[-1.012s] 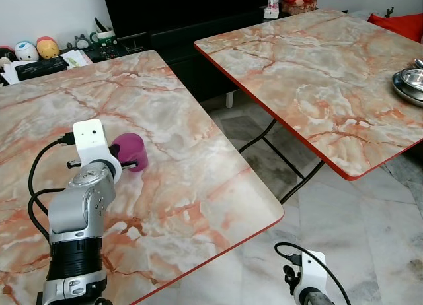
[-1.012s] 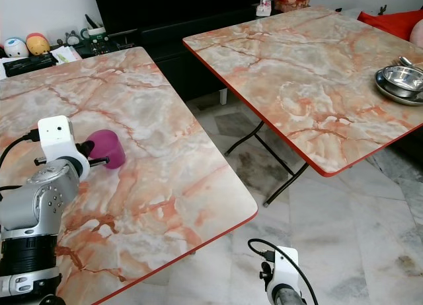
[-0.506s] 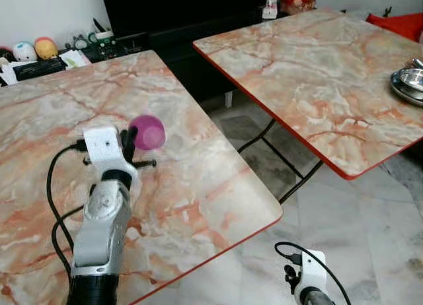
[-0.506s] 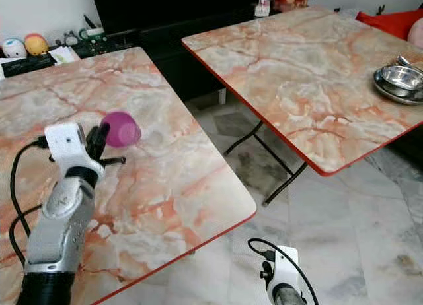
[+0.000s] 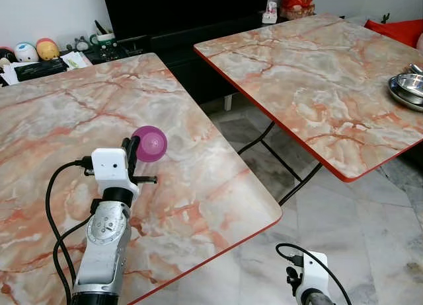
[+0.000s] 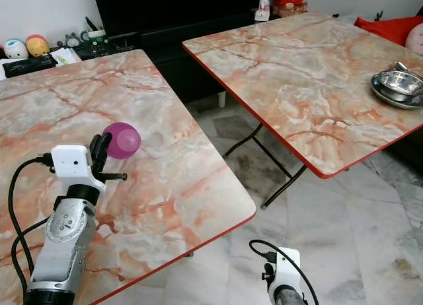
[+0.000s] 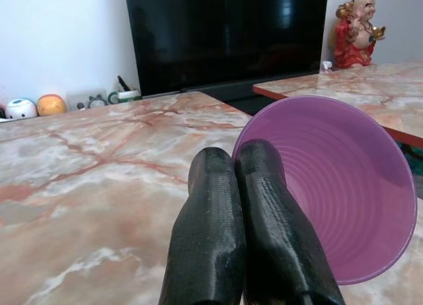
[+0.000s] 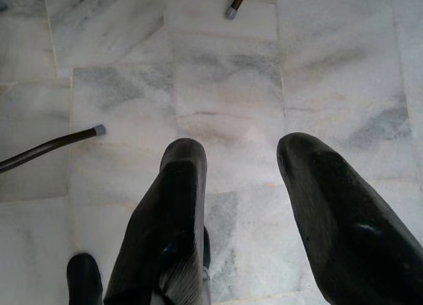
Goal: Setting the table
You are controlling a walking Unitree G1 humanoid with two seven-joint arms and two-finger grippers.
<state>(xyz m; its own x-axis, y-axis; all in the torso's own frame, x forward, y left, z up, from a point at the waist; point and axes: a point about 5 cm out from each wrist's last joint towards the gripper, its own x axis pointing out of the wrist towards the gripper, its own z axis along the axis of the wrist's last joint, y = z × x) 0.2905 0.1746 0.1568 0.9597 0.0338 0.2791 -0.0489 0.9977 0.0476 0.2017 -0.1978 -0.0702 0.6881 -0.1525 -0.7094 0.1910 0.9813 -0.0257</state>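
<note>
two marble-patterned tables with red edges stand on a pale marble floor [image 5: 370,239]. the near table [image 5: 198,186] fills the lower left of the head view; the far table [image 5: 317,80] sits toward 2 o'clock, with a gap of floor and dark folding legs between them. steel bowls [image 6: 396,86] rest near the far table's right edge, at 3 o'clock. a dark tv unit [image 5: 185,14] runs along the wall at 12 o'clock, small toys and clutter at 10 o'clock, a red figurine [image 7: 357,31] past the far table.

the left gripper [image 5: 132,150] is raised over the near table — its two fingers pressed together, pinching the rim of a purple cup [image 5: 151,143]. the cup is held off the surface, tipped on its side, at 1 o'clock from the gripper's white camera block; in the wrist view its mouth faces the camera.

the right gripper [image 8: 241,186] hangs low over the floor at 5 o'clock — fingers apart, nothing between them.
</note>
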